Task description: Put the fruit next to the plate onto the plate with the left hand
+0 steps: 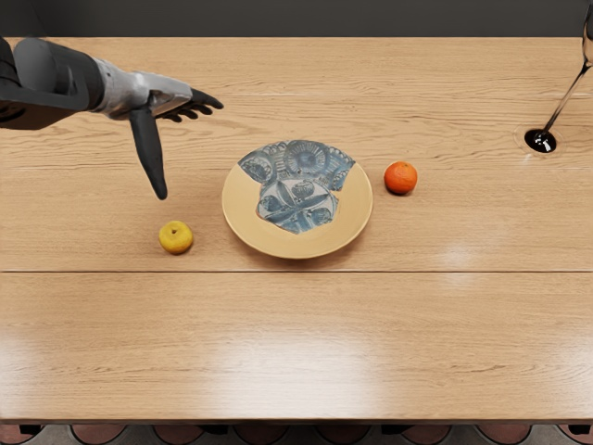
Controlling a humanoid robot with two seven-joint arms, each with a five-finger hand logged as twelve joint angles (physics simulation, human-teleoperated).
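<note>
Left hand (pixel 165 100): fingers spread, empty, 10 o'clock of plate (pixel 243 215).
Yellow fruit (pixel 176 236): plate's 8 o'clock.
Orange (pixel 400 176): plate's 3 o'clock.

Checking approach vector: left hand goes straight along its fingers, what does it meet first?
Looks free nearby: the left hand points right, its line passing behind the plate. Possibly the wine glass at far right; depth unclear.

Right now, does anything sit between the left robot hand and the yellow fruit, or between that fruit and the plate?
Nothing visible does. Only bare table lies between the open left robot hand and the yellow fruit, and between the fruit and the left rim of the plate.
</note>
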